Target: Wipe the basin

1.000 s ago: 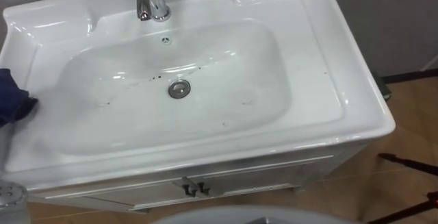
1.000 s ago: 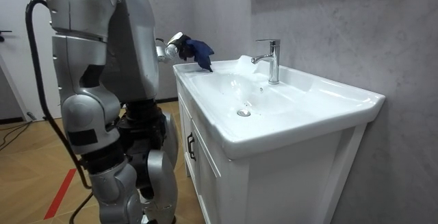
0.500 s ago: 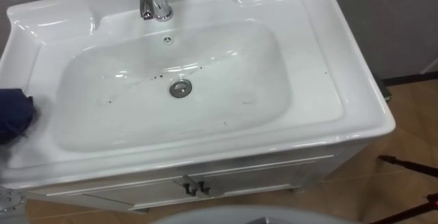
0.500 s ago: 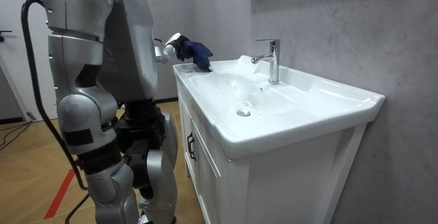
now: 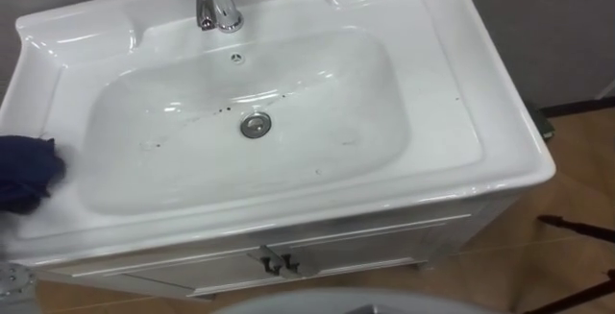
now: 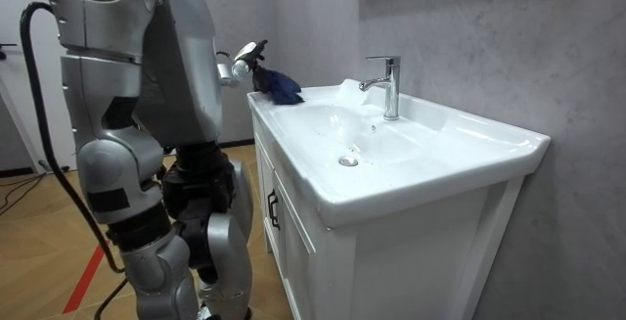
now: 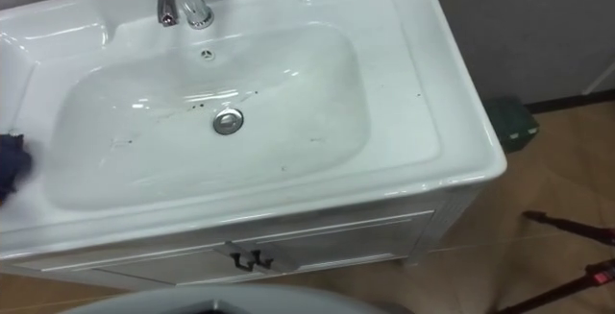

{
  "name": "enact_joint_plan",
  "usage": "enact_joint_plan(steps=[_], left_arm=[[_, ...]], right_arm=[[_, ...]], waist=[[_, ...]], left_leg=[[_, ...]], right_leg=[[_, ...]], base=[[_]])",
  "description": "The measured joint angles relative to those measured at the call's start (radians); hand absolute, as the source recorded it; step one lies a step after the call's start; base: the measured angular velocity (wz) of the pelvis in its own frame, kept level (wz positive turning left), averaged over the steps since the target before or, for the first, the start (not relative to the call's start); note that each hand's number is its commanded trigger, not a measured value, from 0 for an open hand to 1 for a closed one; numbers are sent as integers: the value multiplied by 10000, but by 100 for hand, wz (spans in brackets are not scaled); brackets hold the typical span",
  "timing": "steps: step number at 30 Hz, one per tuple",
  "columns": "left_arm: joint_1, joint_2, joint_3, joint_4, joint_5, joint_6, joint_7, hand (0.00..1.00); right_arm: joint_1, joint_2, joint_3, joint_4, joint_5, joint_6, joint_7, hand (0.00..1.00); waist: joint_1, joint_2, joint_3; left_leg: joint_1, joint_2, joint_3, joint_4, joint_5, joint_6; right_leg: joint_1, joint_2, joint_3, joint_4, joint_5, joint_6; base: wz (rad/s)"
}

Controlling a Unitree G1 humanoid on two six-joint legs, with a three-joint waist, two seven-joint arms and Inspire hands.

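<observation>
Though partly off-frame, cloth [image 5: 24,172] on basin [image 5: 452,112]

In the room view a grey rough-plastered wall [image 6: 469,36] is seen at two o'clock. Brown wooden-plank flooring [image 6: 29,251] is laid at eight o'clock.

Bathroom: white basin [image 5: 452,112], chrome tap [image 5: 215,2], vanity cabinet [image 5: 288,256].
</observation>
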Motion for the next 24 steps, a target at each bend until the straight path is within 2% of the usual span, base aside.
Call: enact_joint_plan(steps=[5,13,19,21,24], left_arm=[[-1,0,1,-720,4,-19,14,0],[-261,0,-11,-936,1,-27,-24,0],[-421,-1,-13,-938,-4,-33,-80,0],[-440,-1,-12,-939,-49,-90,-81,0],[-440,-2,-37,-1031,-698,-333,-83,0]], right_arm=[[-2,0,-37,-7,-11,-59,28,0],[-24,1,-34,-50,-231,-99,31,0],[-89,9,-28,-79,-224,-156,22,0],[-99,16,-19,-78,-220,-249,13,0],[-130,19,68,-79,-55,-352,-4,0]], waist=[[26,-2,-9],[-32,133,-47],[-78,116,-31],[-104,102,-21],[-168,83,-8]], left_leg=[[1,0,-3,1,0,0],[-14,0,-31,-4,0,0],[-30,2,-30,-8,0,0],[-30,2,5,-10,-1,1],[-27,1,51,-14,-2,2]], right_leg=[[-2,-2,-2,3,0,1],[17,-18,-107,15,0,1],[28,-25,-206,16,-1,3],[32,-31,-213,16,-4,8],[28,-37,-199,14,-9,18]], base=[[0],[2],[5],[0],[0]])
